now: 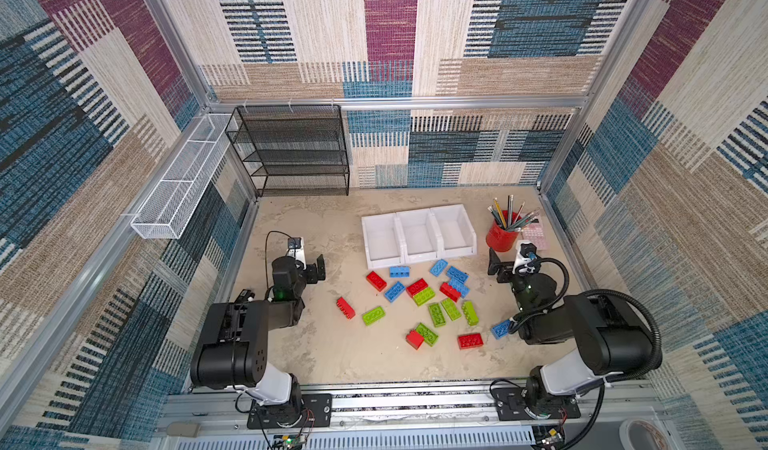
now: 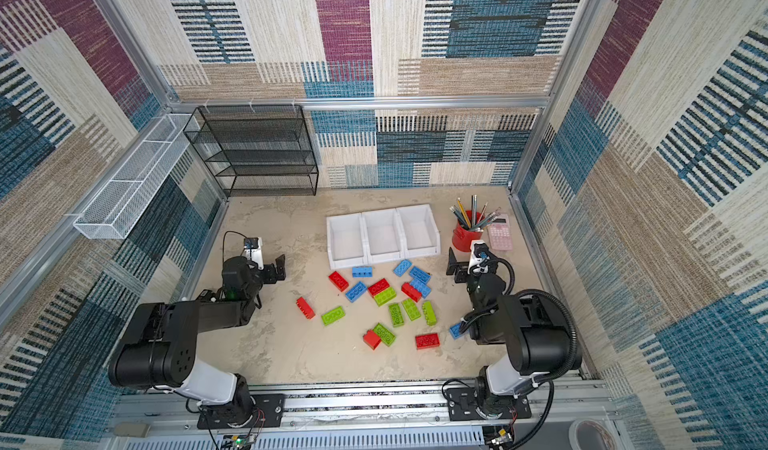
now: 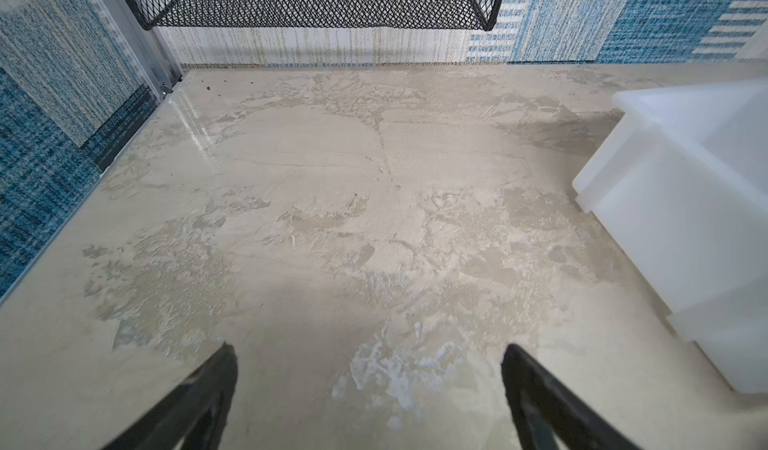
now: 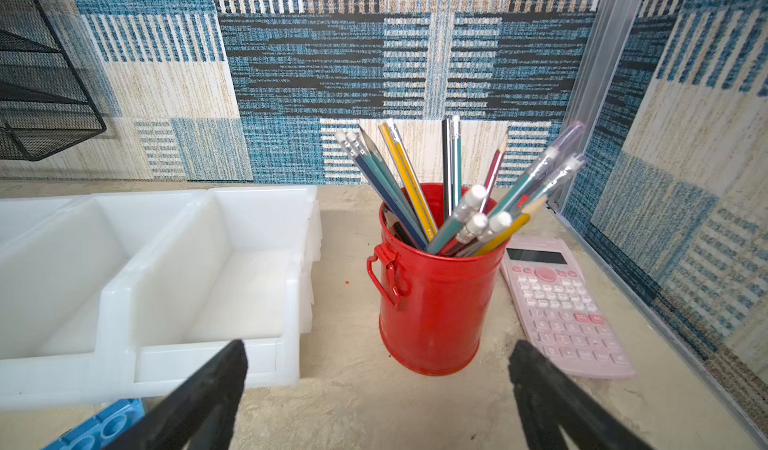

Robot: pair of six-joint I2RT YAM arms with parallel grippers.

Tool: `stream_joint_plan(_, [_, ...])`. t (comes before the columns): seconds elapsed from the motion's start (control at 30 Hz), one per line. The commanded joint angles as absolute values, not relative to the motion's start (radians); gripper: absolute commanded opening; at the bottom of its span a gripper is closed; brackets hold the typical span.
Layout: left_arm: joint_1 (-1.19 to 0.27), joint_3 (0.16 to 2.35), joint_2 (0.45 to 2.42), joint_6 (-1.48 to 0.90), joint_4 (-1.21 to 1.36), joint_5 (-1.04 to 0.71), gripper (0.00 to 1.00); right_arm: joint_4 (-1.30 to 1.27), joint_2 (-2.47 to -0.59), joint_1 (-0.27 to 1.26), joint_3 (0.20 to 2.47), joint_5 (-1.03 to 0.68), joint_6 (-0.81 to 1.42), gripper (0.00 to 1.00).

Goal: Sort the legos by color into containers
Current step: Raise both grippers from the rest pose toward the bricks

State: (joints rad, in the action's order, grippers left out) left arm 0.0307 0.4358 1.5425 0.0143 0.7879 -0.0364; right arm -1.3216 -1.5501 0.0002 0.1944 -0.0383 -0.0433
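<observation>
both jaws stand wide apart and hold nothing. the legos (image 1: 424, 296) lie loose on the tabletop (image 1: 332, 352) between my arms, just before the white bins (image 1: 419, 256), which hold no brick yet. my right gripper (image 1: 498, 267) faces the red pencil cup (image 4: 436, 302). a light blue brick (image 1: 457, 274) lies near it toward the table centre, long axis slantwise across the table. my left gripper (image 1: 316, 270) is farther from its nearest red brick (image 1: 376, 280). judgement: the right arm should lead, turning inward and down.

Legos (image 2: 384, 296) loose before containers (image 2: 365, 236); left tool (image 2: 277, 270), right tool (image 2: 455, 267) spread wide.
</observation>
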Motion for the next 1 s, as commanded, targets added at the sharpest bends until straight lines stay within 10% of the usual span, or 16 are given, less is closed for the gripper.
stream_joint_plan(0.0, [0.034,0.446,1.544,0.025,0.787,-0.059,0.99,-1.347,-1.546,0.000,0.196,-0.041,-0.045,0.99])
stream_joint_plan(0.97, [0.093,0.367,1.532,-0.069,0.920,-0.028,0.99,-1.355,-1.547,-0.001,0.191,0.078,0.005,0.99])
